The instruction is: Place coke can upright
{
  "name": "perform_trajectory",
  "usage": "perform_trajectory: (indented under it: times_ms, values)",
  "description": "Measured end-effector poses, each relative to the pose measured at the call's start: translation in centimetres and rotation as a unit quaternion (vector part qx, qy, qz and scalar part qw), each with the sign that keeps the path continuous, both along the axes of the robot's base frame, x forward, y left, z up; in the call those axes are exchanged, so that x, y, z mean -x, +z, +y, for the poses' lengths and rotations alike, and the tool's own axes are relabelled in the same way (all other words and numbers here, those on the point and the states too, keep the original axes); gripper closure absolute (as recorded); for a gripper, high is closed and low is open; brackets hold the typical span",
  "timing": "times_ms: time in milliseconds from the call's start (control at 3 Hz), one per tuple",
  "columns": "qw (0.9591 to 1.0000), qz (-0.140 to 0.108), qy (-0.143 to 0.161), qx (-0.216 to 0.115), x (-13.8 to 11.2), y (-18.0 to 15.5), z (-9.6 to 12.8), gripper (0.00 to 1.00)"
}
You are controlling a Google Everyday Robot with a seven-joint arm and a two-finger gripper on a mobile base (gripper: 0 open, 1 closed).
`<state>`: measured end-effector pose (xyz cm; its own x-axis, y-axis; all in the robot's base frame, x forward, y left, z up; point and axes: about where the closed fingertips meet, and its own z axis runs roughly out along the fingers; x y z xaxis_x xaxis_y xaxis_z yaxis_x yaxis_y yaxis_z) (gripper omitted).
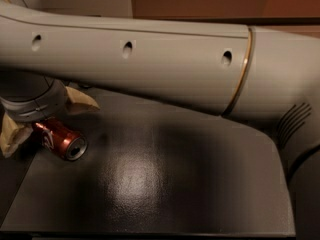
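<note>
The coke can (61,140) is lying on its side on the dark table (165,184) at nine o'clock, its silver end pointing toward four o'clock. The gripper (49,123) is hovering over it, tan fingers (80,101) standing spread, seemingly not touching it

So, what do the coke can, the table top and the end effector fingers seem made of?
The coke can, lying on its side at left, looks like metal: glossy red body, silvery end. The table top seems dark painted or laminated board; soft glare suggests semi-gloss. The end effector, open over the can, has matte tan fingers, perhaps rubber.
</note>
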<state>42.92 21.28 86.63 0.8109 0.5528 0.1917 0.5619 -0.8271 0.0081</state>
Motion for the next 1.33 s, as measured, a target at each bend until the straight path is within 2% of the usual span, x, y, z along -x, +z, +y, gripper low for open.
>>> perform_trajectory:
  times_ms: [667,1000,1333]
  values:
    - [0.9984,0.018,0.044,0.032,-0.2,-1.5,-0.5,0.0]
    - [0.9964,0.034,0.065,0.043,0.2,-1.9,-0.7,0.18]
    - [0.9948,0.045,0.076,0.049,0.4,-2.5,-0.9,0.41]
